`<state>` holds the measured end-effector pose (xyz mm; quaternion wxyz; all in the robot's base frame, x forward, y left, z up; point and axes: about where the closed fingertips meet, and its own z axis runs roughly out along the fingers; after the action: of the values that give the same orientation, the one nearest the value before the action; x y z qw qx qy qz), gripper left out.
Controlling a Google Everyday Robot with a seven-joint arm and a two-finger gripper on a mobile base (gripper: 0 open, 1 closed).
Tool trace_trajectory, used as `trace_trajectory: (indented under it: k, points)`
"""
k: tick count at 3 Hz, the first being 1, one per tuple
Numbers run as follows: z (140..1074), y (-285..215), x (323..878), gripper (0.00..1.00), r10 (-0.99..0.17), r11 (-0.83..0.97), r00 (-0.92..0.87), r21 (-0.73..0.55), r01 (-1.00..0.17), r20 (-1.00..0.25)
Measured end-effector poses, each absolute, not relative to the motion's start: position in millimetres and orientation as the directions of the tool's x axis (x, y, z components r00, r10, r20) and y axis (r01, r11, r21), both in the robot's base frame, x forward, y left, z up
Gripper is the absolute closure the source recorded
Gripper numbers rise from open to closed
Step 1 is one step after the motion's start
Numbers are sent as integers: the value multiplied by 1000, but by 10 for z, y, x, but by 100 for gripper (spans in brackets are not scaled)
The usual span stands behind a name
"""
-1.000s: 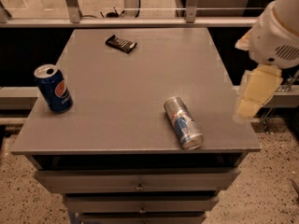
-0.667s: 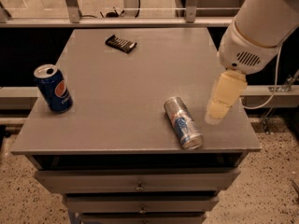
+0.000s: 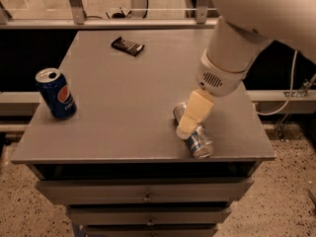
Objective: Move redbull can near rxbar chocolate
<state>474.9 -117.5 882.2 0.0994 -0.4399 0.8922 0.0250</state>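
The redbull can [image 3: 199,141] lies on its side near the front right of the grey table [image 3: 123,98], partly covered by my arm. The rxbar chocolate [image 3: 128,46], a flat black bar, lies at the back of the table, left of centre. My gripper [image 3: 186,128] hangs from the big white arm and sits right over the middle of the lying can, its pale tip at the can's upper side.
A dark-blue Pepsi can [image 3: 57,93] stands upright near the table's left edge. Drawers [image 3: 146,196] run below the front edge. A metal railing [image 3: 133,9] crosses behind the table. A cable [image 3: 291,90] hangs at the right.
My arm has swung left from beyond the table's right edge and come down over the lying redbull can. The can, the bar and the Pepsi can have not moved.
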Motion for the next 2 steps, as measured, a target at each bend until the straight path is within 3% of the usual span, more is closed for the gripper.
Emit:
trace_trajectory:
  k: [1, 2]
  points:
    - [8647, -1098, 4709, 0, -750, 654, -638, -60, -754, -173]
    - [8510, -1077, 4659, 11, -725, 685, -670, -69, -726, -159]
